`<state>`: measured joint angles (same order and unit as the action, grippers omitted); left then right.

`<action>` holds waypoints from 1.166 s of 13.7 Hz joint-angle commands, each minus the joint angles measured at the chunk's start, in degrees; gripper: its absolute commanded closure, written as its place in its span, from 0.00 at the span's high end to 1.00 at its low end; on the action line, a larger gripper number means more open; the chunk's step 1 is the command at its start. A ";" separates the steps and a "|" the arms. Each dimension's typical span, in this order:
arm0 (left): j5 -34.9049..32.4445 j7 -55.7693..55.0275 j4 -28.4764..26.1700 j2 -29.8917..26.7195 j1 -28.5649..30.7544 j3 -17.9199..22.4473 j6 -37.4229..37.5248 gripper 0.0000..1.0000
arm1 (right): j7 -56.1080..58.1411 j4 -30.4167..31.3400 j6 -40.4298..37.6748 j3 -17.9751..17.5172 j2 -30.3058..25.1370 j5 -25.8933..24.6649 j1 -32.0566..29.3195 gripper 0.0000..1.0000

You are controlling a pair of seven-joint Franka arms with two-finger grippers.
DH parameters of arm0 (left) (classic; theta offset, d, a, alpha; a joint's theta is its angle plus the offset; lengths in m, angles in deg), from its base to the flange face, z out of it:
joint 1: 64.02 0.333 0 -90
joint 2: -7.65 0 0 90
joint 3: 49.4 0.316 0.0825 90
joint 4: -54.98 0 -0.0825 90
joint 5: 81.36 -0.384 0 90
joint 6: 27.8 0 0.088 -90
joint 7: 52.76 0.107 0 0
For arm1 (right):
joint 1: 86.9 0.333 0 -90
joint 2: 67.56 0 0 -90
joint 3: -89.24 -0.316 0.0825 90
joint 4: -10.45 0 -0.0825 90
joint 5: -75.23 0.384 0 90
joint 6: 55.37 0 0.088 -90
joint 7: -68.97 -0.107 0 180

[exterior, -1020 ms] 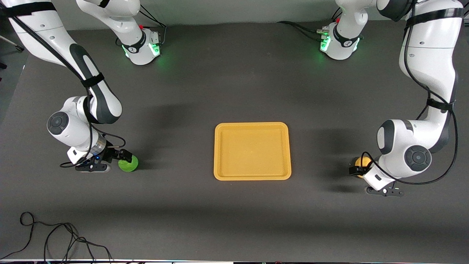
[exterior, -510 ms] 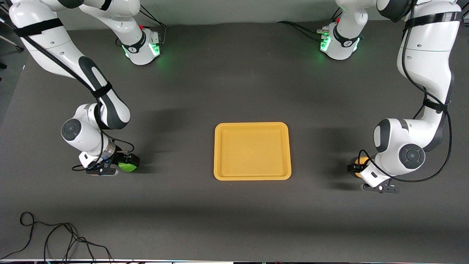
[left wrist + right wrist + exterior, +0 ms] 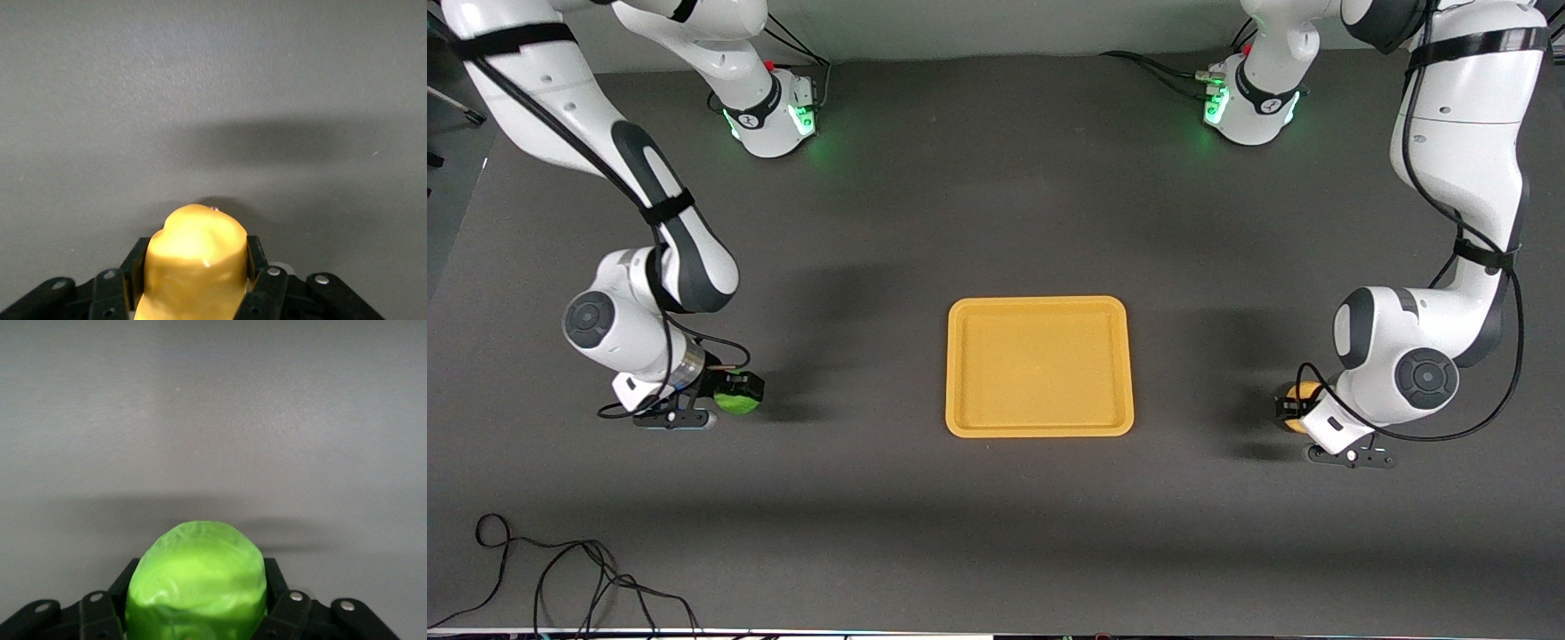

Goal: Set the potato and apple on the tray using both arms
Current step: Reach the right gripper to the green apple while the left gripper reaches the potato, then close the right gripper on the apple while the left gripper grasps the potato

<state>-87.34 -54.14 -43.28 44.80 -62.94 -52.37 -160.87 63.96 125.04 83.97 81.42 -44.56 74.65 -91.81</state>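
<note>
Gripping apple [image 3: 736, 404], right hand [image 3: 740, 391]; left hand [image 3: 1291, 410] clamps potato [image 3: 1300, 396].

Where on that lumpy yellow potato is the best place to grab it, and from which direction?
Across its narrow middle, probably, coming down from above. The potato is oblong and bumpy, so its flanks give the shortest span. That is how the left tool has it now, one finger on each flank.
</note>
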 commanded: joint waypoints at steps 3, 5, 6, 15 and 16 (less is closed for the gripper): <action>-0.26 -10.11 4.37 -8.57 -4.23 -0.54 18.15 0.51 | -2.11 1.33 -11.77 -0.61 -11.82 -0.21 -0.63 0.33; -0.08 -16.17 9.73 -8.67 -8.00 -0.72 26.16 0.50 | -2.11 1.25 -16.09 -4.89 -15.60 -0.12 -3.42 0.32; 0.61 -19.24 11.84 -8.58 -9.85 -1.07 28.63 0.49 | -3.50 1.25 -17.68 -9.01 -16.66 -0.12 -6.49 0.32; 6.42 -45.26 12.13 -0.25 -27.17 -1.07 15.76 0.48 | -19.77 -1.74 -18.31 -20.30 -16.59 -0.12 -7.66 0.32; 6.33 -47.03 12.13 1.59 -28.83 -1.07 13.65 0.48 | -19.69 -1.92 -18.13 -20.30 -16.59 -0.30 -7.40 0.32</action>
<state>-80.79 -96.57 -32.27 42.70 -88.74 -54.47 -144.04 46.47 124.60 65.85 62.10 -61.42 74.69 -98.82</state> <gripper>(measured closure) 0.379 0.238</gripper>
